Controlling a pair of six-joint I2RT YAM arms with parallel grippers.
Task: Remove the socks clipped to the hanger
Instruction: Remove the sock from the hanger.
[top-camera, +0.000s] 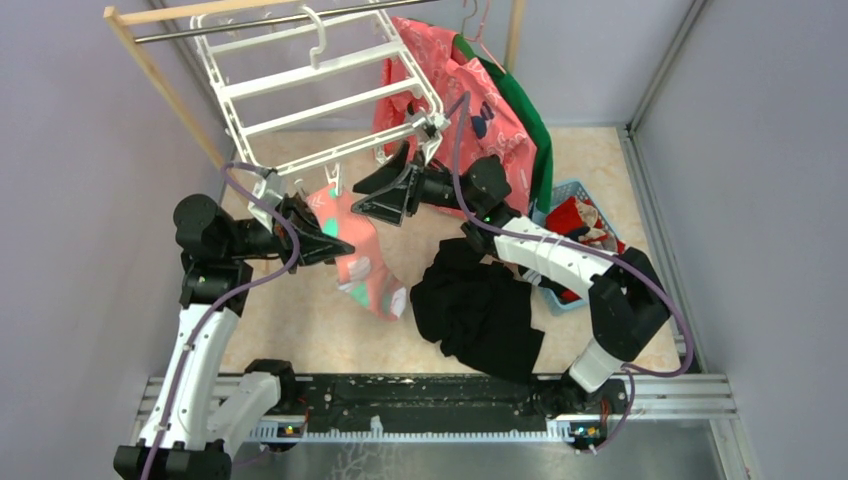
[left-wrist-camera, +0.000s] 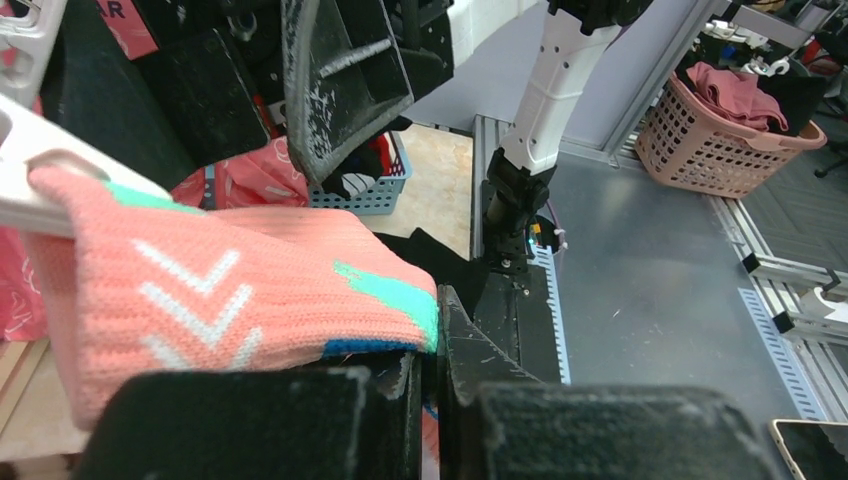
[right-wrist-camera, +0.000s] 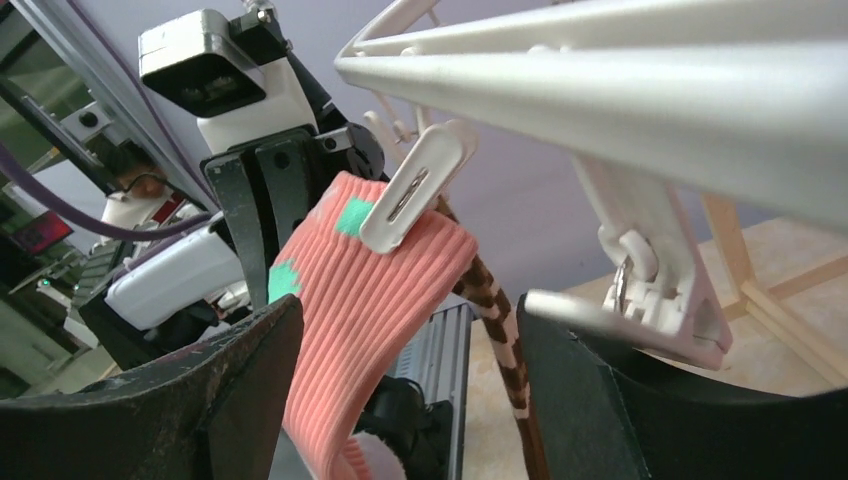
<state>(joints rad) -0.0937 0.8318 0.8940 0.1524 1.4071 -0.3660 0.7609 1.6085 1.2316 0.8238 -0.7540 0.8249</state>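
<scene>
The white hanger hangs from a rod at the back left. From one of its small clips dangles a coral sock with green and white marks. My left gripper is shut on this sock, pinching its edge between the fingertips. My right gripper stands open just below the clip, and the sock hangs beyond its fingertips. A brown and white striped strip hangs behind the sock.
A black cloth heap lies in the middle. A blue basket with red items stands at the right. A pink printed shirt and a green garment hang beside the hanger. Metal rails run along the near edge.
</scene>
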